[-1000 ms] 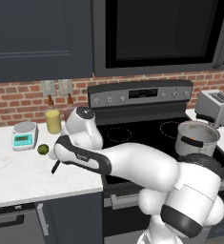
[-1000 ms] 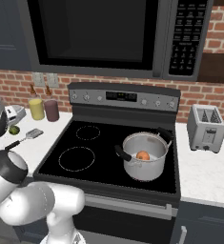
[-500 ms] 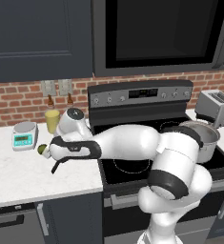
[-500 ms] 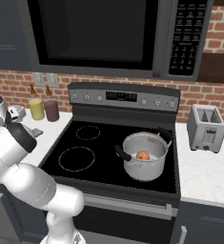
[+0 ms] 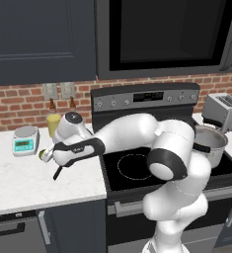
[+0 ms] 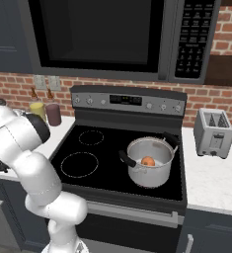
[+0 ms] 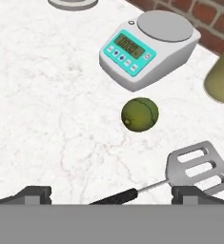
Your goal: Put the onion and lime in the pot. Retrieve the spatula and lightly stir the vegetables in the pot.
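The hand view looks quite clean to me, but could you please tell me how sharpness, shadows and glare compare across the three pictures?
Hand view: sharp throughout, the lime with a faint sheen and barely any shadow on the counter. Left base view: even, soft light, no blur. Right base view: crisp, with soft highlights on the pot wall and the onion clearly readable inside.

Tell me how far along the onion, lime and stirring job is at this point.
Done: the onion sits inside the pot on the stove. In hand: the open gripper hovers over the counter above the lime, holding nothing. Left: move the lime to the pot, pick up the spatula lying beside it, then stir.
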